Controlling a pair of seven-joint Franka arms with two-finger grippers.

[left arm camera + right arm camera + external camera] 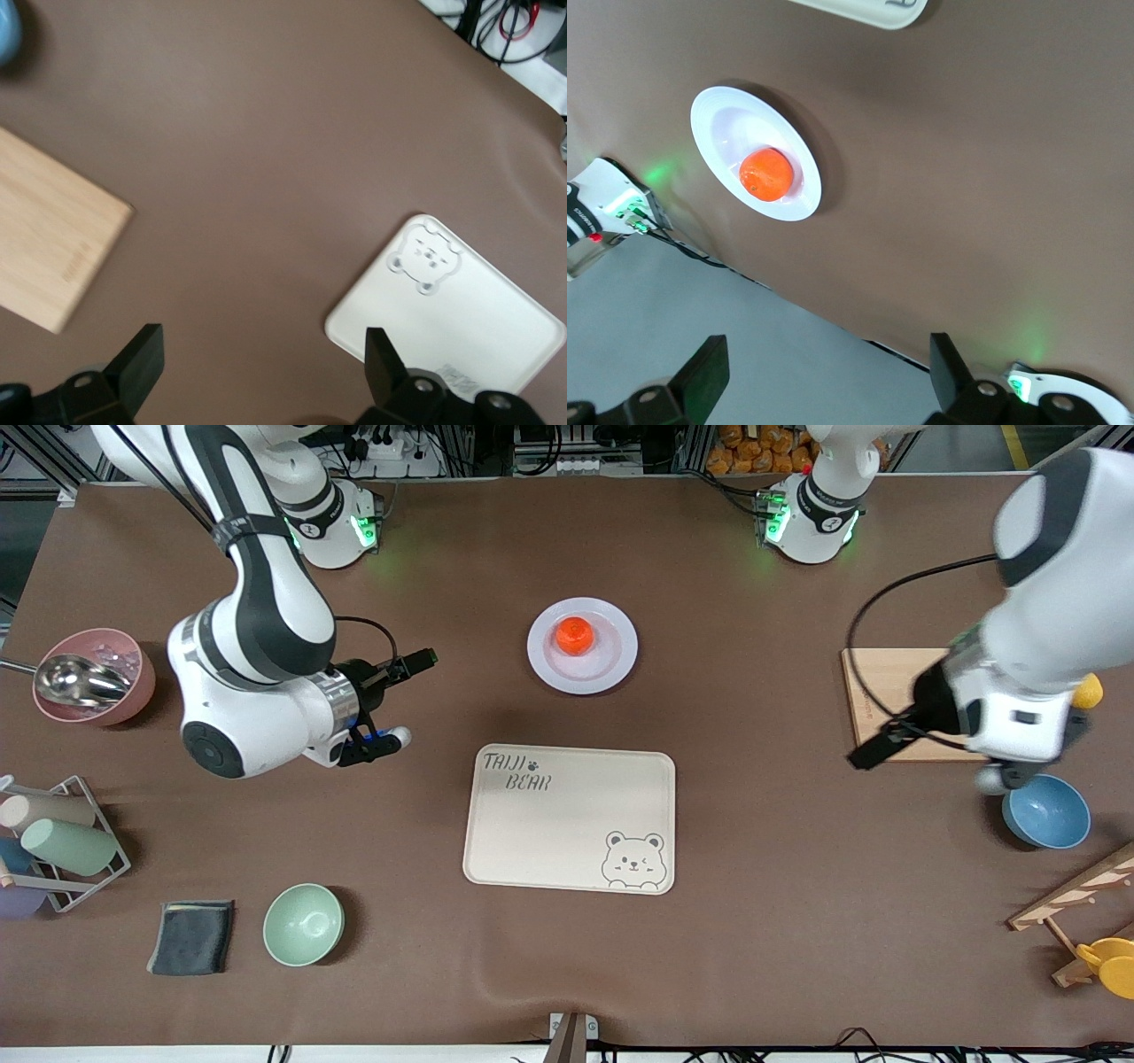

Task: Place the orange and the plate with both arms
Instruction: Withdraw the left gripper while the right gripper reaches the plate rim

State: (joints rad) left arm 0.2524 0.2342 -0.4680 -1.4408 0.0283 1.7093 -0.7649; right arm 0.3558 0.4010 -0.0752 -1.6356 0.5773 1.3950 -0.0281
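The orange (575, 634) sits in the sunken centre of the pale lavender-white plate (540, 657), which stands on the brown table between the two arm bases. Both also show in the right wrist view: orange (765, 173), plate (713, 119). My right gripper (407, 700) is open and empty over bare table, apart from the plate, toward the right arm's end. My left gripper (926, 769) is open and empty over the edge of a wooden board. Its fingers (142, 361) show over bare table and the edge of a cream bear tray in the left wrist view.
A cream bear tray (567, 815) lies nearer the camera than the plate. A wooden board (873, 691), a blue bowl (1045, 815) and a lemon (1088, 691) lie at the left arm's end. A pink bowl (93, 677), cup rack (62, 841), dark cloth (191, 936) and mint bowl (303, 924) lie at the right arm's end.
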